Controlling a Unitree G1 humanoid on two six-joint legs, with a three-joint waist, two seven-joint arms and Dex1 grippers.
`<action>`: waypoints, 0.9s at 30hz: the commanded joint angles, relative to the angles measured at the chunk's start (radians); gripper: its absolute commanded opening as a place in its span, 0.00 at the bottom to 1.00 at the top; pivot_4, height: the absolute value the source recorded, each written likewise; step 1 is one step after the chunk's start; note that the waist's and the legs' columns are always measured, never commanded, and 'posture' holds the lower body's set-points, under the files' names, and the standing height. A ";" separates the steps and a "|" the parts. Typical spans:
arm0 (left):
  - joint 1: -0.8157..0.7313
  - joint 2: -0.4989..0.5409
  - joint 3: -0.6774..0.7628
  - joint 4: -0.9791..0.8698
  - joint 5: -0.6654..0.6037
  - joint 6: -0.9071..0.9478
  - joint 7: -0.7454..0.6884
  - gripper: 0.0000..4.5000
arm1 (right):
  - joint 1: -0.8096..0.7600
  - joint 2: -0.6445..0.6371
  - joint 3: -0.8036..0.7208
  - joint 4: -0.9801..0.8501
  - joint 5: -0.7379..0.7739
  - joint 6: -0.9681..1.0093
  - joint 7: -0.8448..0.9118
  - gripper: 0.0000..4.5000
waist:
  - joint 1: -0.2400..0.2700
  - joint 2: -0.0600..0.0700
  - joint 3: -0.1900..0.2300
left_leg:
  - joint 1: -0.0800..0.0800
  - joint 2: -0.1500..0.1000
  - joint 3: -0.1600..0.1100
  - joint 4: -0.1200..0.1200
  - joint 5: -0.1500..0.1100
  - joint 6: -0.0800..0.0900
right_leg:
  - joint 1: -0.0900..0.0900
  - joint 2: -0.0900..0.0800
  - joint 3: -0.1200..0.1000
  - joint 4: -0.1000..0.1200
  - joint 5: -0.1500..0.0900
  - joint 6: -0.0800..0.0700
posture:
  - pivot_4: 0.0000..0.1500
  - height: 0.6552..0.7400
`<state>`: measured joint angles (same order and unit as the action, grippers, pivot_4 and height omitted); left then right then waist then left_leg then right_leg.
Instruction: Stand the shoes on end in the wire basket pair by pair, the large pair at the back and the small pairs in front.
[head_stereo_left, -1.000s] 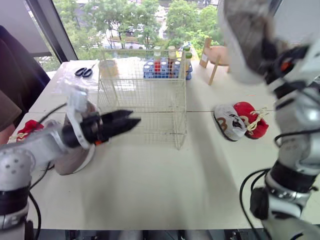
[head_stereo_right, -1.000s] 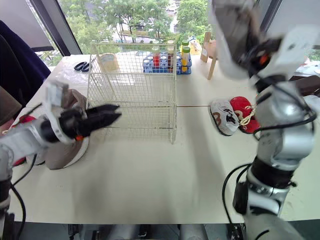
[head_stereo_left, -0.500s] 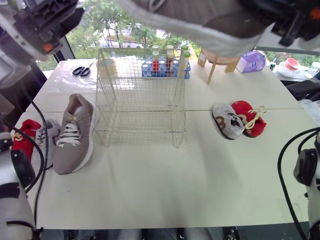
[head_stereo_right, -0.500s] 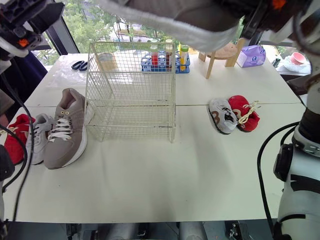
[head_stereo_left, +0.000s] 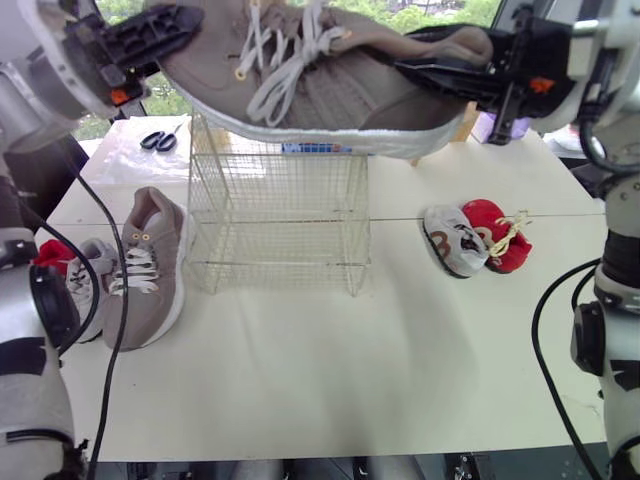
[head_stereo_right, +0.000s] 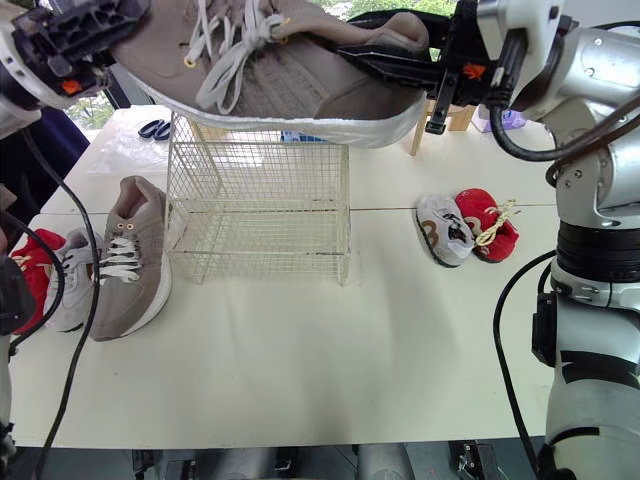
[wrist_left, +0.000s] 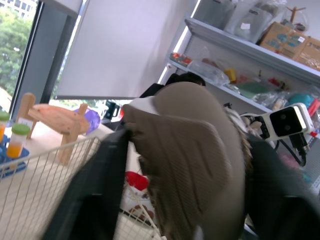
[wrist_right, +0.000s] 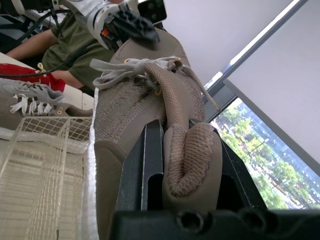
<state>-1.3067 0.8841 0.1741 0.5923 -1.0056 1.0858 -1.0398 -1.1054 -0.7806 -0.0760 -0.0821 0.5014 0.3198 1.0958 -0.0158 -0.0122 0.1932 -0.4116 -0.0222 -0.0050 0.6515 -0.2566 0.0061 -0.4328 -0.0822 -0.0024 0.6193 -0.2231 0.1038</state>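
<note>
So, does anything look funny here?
Yes. One big shoe hangs flat in the air over the basket, with the left hand on its toe and the right hand on its heel. Also, on the right a grey shoe lies beside a red shoe, so the small pairs look mixed up.

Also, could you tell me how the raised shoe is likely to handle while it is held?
The shoe is probably fairly stiff lengthwise: it spans the left gripper and right gripper without sagging. Its heel collar looks soft, bulging in the right jaws. The loose laces may snag the basket's wires.
</note>
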 joint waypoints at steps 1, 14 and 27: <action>-0.040 -0.005 0.038 -0.029 0.001 0.035 -0.055 0.31 | -0.025 0.003 -0.045 -0.037 0.023 -0.015 -0.022 0.06 | 0.001 0.000 0.000 | 0.000 0.000 0.000 0.000 0.000 0.000 | 0.000 0.000 0.000 0.000 0.000 0.000 | 1.00 1.00; 0.146 -0.278 0.501 -0.322 -0.170 -0.069 0.533 0.11 | 0.005 0.128 -0.306 0.197 0.108 -0.015 -0.347 0.81 | 0.007 -0.002 0.000 | 0.001 -0.002 -0.001 0.002 0.001 -0.002 | -0.001 -0.006 0.000 0.009 0.000 0.000 | 1.00 1.00; 0.311 -0.741 0.462 -0.729 -0.369 -0.384 0.924 0.11 | 0.158 0.684 -0.301 -0.010 0.545 0.234 -0.736 0.99 | -0.002 -0.003 -0.001 | 0.001 -0.002 0.003 -0.001 0.006 -0.011 | -0.007 -0.007 0.001 0.014 0.001 0.001 | 1.00 1.00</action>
<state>-0.9983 0.1437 0.6537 -0.0933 -1.3433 0.7313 -0.1221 -0.9101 -0.1172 -0.4025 -0.0071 0.9862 0.5488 0.3870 -0.0181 -0.0155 0.1924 -0.4104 -0.0242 -0.0024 0.6504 -0.2509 -0.0044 -0.4402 -0.0883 -0.0013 0.6332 -0.2219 0.1045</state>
